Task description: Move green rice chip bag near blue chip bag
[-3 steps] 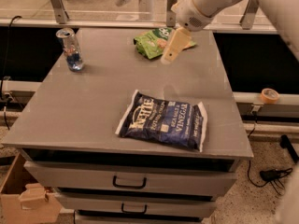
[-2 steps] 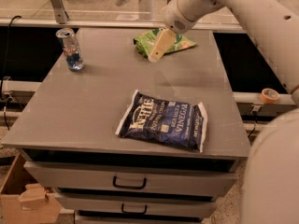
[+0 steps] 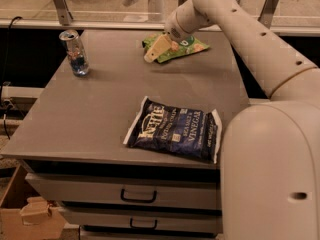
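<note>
Your gripper (image 3: pixel 155 50) hangs over the green rice chip bag (image 3: pixel 184 47); you cannot tell whether it's spread. The blue chip bag (image 3: pixel 174 130) lies well apart.

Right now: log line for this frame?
gripper: over small crinkly light-green rice chip bag, far side | flat navy-blue Kettle chip bag: front edge, apart | move: not yet done

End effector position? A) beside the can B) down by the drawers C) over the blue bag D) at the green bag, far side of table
D: the end effector is at the left end of the green bag on the far side of the table, apart from the blue bag near the front edge and the can at far left.
</note>
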Available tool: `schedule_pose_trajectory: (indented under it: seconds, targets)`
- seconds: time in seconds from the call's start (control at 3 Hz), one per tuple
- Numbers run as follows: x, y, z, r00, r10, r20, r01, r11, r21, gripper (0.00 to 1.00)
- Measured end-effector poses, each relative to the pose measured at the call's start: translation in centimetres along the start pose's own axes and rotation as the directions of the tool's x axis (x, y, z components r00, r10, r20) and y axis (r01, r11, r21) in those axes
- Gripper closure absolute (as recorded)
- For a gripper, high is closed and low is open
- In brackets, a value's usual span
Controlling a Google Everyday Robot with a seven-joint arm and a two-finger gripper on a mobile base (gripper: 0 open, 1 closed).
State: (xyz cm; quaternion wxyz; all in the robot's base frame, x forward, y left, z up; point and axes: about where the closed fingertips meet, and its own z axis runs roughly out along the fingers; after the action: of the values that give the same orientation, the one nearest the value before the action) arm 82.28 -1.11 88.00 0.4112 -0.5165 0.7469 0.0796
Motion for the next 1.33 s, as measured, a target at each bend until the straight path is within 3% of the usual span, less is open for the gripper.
schedule_pose_trajectory:
  seconds: [0.33, 0.67, 1.0, 1.33]
  targets:
    - [1.9, -2.2, 2.1, 0.991, 0.133, -0.013, -0.132, 0.9893, 0.063, 0.00]
    - [3.8, -2.8, 3.2, 0.970, 0.242, -0.033, -0.238, 0.9674, 0.086, 0.17]
    - [4.3, -2.8, 3.0, 0.956, 0.292, -0.040, -0.287, 0.9531, 0.097, 0.41]
    - [3.3, -2.4, 1.5, 0.966, 0.256, -0.035, -0.251, 0.9612, 0.114, 0.64]
